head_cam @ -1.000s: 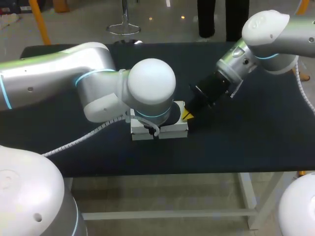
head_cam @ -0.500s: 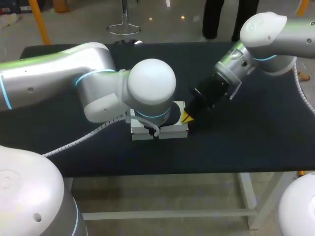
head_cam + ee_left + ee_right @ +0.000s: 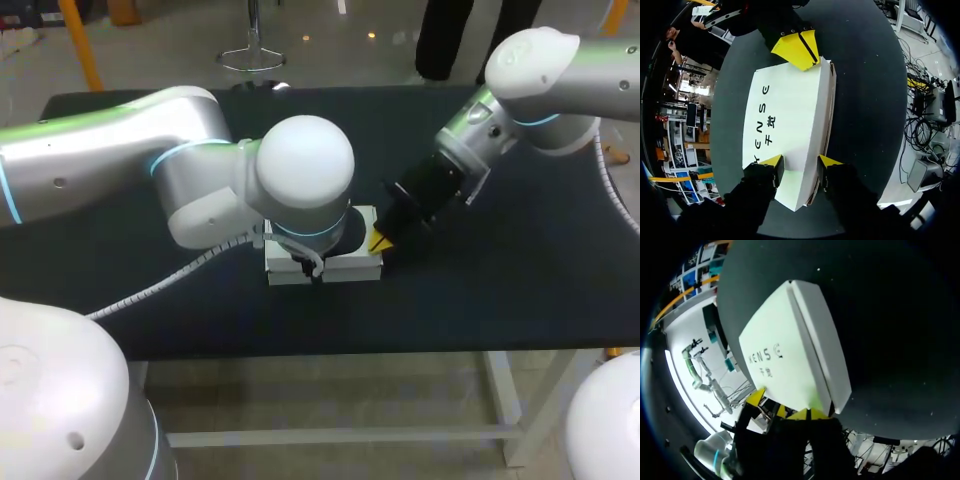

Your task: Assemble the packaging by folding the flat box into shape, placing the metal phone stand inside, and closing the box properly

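Note:
A white box (image 3: 790,110) with dark print on its lid lies closed on the black table (image 3: 500,270). In the head view my left wrist hides most of the box (image 3: 358,262). My left gripper (image 3: 800,162) stands over the box's near end, its yellow fingertips (image 3: 772,162) apart on the lid and gripping nothing. My right gripper (image 3: 807,414) is shut, its tips pressed together against the lid's edge at the opposite end of the box (image 3: 790,350). That right gripper (image 3: 796,47) also shows ahead of the left one, and in the head view (image 3: 378,240). No metal phone stand is visible.
The dark tabletop stretches to both sides of the box, with bare cloth (image 3: 520,200) under and behind my right arm. The table's front edge (image 3: 350,352) runs a short way in front of the box.
My right arm's upper part has leaned slightly to the left. The box and my left arm stay where they were.

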Controlling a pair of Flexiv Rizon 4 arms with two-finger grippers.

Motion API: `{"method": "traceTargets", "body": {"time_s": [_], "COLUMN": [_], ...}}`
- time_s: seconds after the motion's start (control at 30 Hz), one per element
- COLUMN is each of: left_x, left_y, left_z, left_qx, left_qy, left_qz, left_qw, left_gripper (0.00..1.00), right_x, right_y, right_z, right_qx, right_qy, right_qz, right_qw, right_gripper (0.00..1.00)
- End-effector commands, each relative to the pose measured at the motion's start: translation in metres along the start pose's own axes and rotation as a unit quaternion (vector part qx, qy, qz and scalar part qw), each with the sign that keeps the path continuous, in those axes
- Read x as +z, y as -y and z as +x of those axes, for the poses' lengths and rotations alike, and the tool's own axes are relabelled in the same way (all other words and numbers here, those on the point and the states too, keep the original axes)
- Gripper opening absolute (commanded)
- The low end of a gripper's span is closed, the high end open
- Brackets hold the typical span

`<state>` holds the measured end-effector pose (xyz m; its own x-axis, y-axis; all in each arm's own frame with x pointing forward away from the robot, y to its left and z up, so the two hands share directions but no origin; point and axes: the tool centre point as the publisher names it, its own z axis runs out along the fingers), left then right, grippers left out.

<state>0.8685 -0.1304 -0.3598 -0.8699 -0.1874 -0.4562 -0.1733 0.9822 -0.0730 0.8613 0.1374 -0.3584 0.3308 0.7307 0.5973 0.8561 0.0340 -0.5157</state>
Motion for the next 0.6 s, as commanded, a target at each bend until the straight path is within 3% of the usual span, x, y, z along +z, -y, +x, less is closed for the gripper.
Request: {"method": "traceTargets", "body": {"time_s": [0.03,0.13,0.17,0.23,0.27,0.43,0.6], "left_x": [-0.015,-0.025,-0.027,-0.032,-0.032,-0.023,-0.011], "left_y": [-0.016,-0.024,-0.027,-0.033,-0.035,-0.042,-0.042], "left_z": [-0.003,-0.007,-0.009,-0.014,-0.017,-0.029,-0.031], "left_qx": [-0.004,-0.019,-0.029,-0.05,-0.058,-0.105,-0.117], "left_qy": [-0.001,-0.005,-0.01,-0.015,-0.02,-0.047,-0.063], "left_qz": [0.023,0.05,0.062,0.086,0.096,0.135,0.148], "left_qw": [1.0,0.999,0.998,0.995,0.993,0.984,0.98], "left_gripper": [0.49,0.47,0.43,0.17,0.0,0.0,0.0], "right_x": [0.002,0.003,0.003,0.003,0.004,0.005,0.007], "right_y": [-0.005,-0.005,-0.006,-0.006,-0.006,-0.006,-0.005], "right_z": [0.0,0.001,0.001,0.001,0.001,0.002,0.002], "right_qx": [0.0,0.001,0.001,0.002,0.002,0.003,0.004], "right_qy": [0.001,0.001,0.001,0.001,0.001,0.002,0.003], "right_qz": [0.005,0.005,0.006,0.006,0.006,0.006,0.006], "right_qw": [1.0,1.0,1.0,1.0,1.0,1.0,1.0], "right_gripper": [0.0,0.0,0.0,0.0,0.0,0.0,0.0]}}
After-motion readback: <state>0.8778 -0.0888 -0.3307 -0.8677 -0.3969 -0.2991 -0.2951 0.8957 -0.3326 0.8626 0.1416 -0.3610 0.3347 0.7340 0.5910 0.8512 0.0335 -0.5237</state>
